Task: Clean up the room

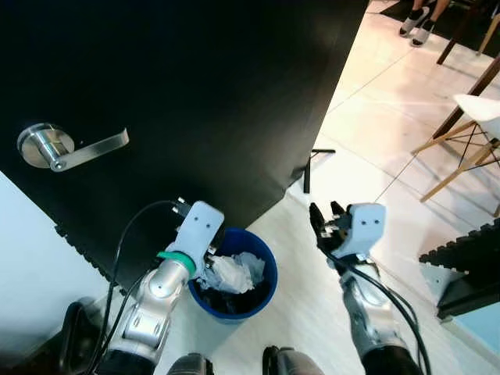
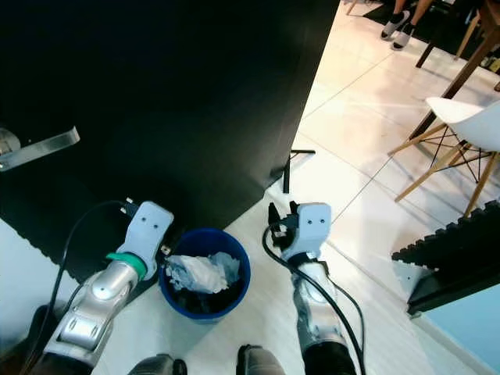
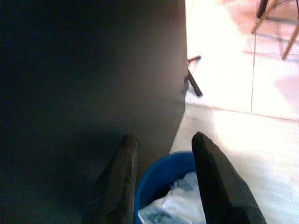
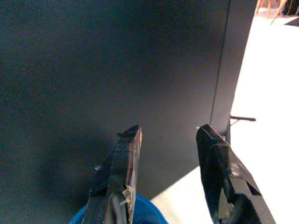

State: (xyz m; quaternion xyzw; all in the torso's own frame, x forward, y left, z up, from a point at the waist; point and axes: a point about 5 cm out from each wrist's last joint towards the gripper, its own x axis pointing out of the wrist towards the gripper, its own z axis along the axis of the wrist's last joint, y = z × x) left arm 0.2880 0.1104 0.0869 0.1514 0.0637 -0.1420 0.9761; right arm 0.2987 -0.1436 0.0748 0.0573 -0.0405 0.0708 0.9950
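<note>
Left hand (image 3: 161, 179) hangs released over the paper-stuffed bin (image 1: 266, 293) by the door (image 1: 195, 94), right hand (image 4: 168, 177) released nearby.

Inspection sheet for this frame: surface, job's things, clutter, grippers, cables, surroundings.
Surface: pale floor, tiled further out.
Job's things: blue bin at the foot of the black door, holding crumpled white paper over dark contents.
Clutter: nothing seen.
Grippers: left gripper open above the bin's rim, holding nothing; right gripper open, empty, beside the bin.
Cables: black cable looping along the left arm; another on the right forearm.
Surroundings: silver lever handle, door stop, white chair, a person's shoes.
</note>
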